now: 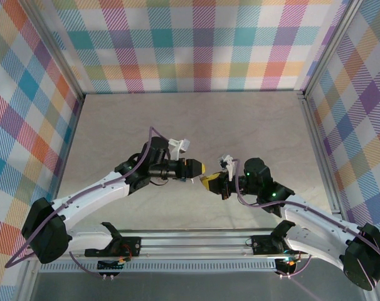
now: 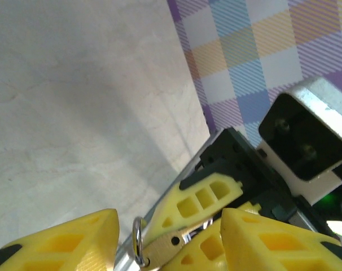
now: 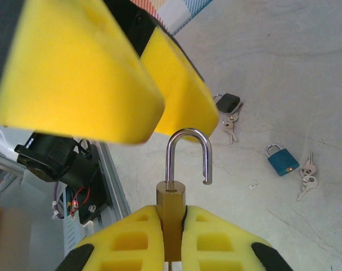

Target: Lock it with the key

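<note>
Jaws meet tip to tip in the top camera: the left gripper (image 1: pixel 200 168) and the right gripper (image 1: pixel 210 182) come together above the middle of the counter (image 1: pixel 177 119). What sits between them is too small to make out there.

From the left wrist, the left jaws stand partly apart and clamp nothing. The brass padlock (image 2: pixel 166 246) pokes into the gap between them, its steel shackle (image 2: pixel 137 243) near one yellow finger, and the right gripper's fingers (image 2: pixel 207 195) flank it.

From the right wrist, the right jaws are closed tight on the brass padlock's body. It stands upright with the shackle open, its free end clear of the body — just under the left gripper's yellow pads (image 3: pixel 75 73). On the counter beyond lie a black padlock (image 3: pixel 227 102) and a blue padlock (image 3: pixel 283 159), each with keys (image 3: pixel 306 179) beside it.
</note>
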Controlling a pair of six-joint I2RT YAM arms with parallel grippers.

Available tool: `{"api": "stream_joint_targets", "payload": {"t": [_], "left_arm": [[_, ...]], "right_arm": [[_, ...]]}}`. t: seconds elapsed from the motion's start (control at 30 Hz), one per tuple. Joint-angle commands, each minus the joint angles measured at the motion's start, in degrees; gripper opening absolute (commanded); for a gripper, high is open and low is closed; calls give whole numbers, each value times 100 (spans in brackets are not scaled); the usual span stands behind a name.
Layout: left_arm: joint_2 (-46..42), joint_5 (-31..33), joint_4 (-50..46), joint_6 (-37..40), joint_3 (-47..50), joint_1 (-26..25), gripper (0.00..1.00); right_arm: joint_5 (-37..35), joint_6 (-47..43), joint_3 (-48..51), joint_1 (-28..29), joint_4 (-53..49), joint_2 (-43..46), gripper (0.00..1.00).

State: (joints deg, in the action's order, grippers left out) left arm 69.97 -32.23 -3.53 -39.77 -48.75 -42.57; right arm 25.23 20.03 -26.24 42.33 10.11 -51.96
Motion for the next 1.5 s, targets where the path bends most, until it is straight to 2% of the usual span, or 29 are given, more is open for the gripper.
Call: {"api": "stream_joint_targets", "payload": {"t": [0.0, 0.13, 0.23, 0.53, 0.93, 1.13, 1.2, 1.33, 1.47], "left_arm": [[-7, -531, -811, 471, -273, 121, 50], [-8, -615, -1553, 889, -410, 179, 49], [18, -643, -1695, 1015, -457, 221, 49], [56, -670, -1323, 935, -436, 286, 47], [3, -1064, -459, 561, -206, 346, 37], [-2, -1061, -820, 783, -180, 372, 39], [24, -1059, -912, 830, -179, 372, 42], [76, -1243, -686, 722, -146, 373, 45], [69, -1517, -440, 641, -111, 372, 42]], "right_arm": [[159, -180, -68, 4, 72, 44, 0], [186, -167, -66, 4, 95, 57, 0], [269, -162, -71, 6, 144, 9, 0], [410, -124, -83, 4, 156, -26, 0], [615, -114, -109, 4, 202, -117, 0], [627, -122, -118, -1, 176, -77, 0], [635, -125, -118, 4, 180, -77, 0], [656, -118, -127, 2, 196, -112, 0], [663, -121, -127, 3, 175, -95, 0]]}}
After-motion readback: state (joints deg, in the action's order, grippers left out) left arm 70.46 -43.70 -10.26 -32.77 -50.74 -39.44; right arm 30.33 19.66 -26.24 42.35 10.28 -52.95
